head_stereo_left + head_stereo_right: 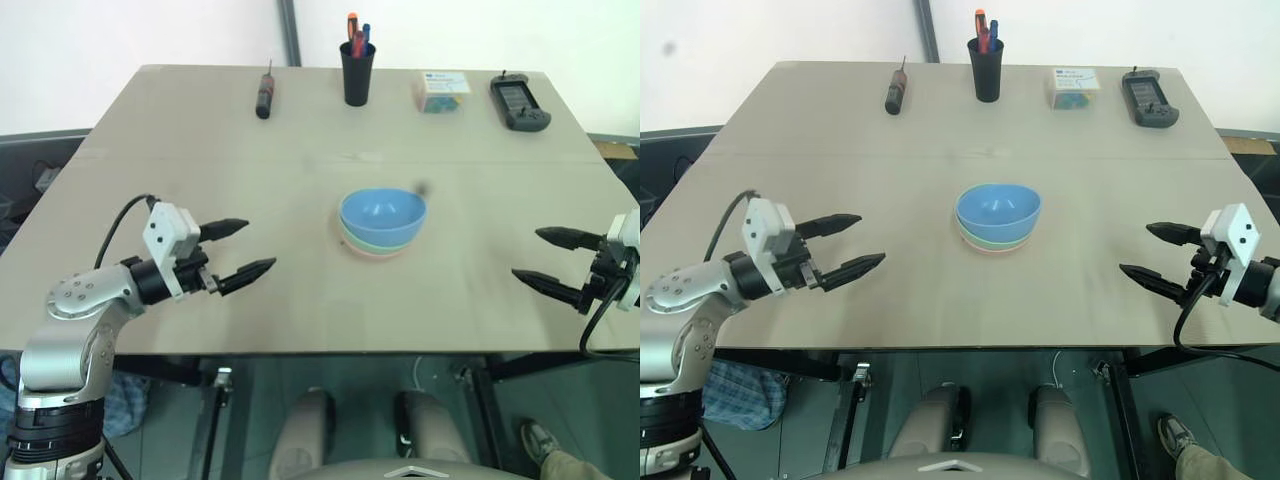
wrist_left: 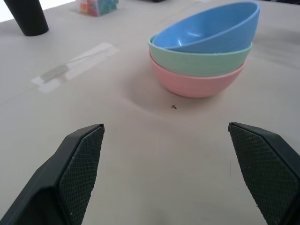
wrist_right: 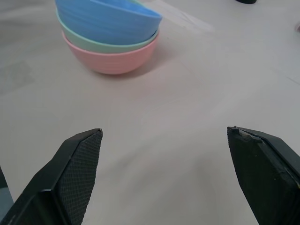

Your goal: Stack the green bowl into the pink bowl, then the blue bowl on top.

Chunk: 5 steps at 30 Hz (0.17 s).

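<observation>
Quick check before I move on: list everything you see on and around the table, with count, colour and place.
blue bowl: 1, sky blue, top of stack, table centre
green bowl: 1, mint green, nested in the middle of the stack
pink bowl: 1, salmon pink, bottom of the stack
table: 1, beige
screwdriver: 1, black and red, far edge
pen cup: 1, black, holding pens, far edge
small box: 1, clear with coloured contents, far edge
handheld device: 1, black, far right corner
left gripper: 1, black, open, empty, left of stack
right gripper: 1, black, open, empty, right of stack
</observation>
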Tool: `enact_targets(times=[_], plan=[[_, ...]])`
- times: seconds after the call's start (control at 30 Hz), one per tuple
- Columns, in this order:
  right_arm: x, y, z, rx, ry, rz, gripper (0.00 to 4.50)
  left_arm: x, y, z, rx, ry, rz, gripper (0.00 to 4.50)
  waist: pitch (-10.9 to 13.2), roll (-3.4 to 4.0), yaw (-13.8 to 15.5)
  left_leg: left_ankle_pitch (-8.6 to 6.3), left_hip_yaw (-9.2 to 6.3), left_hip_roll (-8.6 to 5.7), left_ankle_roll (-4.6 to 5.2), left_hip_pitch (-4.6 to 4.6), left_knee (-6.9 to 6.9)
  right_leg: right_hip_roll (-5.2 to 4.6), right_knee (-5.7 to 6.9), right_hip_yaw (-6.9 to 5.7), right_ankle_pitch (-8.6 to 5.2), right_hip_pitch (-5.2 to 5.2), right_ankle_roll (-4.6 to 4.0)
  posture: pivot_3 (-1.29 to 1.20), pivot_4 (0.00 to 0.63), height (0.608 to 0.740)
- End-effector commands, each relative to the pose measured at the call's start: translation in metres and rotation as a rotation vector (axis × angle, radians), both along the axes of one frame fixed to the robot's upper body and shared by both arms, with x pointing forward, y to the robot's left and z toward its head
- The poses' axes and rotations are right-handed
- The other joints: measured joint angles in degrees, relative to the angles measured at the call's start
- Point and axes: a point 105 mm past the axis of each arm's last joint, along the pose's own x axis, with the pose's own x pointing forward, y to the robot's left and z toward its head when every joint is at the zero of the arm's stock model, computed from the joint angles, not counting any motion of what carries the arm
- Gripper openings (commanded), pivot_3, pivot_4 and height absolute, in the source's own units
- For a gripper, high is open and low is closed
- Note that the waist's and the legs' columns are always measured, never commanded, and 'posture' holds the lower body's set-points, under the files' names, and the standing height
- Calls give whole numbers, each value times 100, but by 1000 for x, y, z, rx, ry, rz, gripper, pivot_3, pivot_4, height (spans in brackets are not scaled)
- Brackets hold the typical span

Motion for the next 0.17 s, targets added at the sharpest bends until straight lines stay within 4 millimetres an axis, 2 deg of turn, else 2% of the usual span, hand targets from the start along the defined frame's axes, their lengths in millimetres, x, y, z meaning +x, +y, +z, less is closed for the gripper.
enact_targets(times=[0.03, 0.17], plan=[[0, 2, 6, 0, -52, 25, 4496, -3, 1, 15, 8, -83, 27, 4478, 0, 0, -1, 0, 0, 0, 0, 0, 0, 0, 0, 0, 0, 0, 0, 0, 150, 740], [-1, 3, 6, 6, -53, 35, 4496, -5, 1, 10, 37, -85, 19, 4478, 0, 0, -3, 0, 3, -1, 0, -1, 0, 0, 0, 2, 0, 0, 0, 0, 150, 740]])
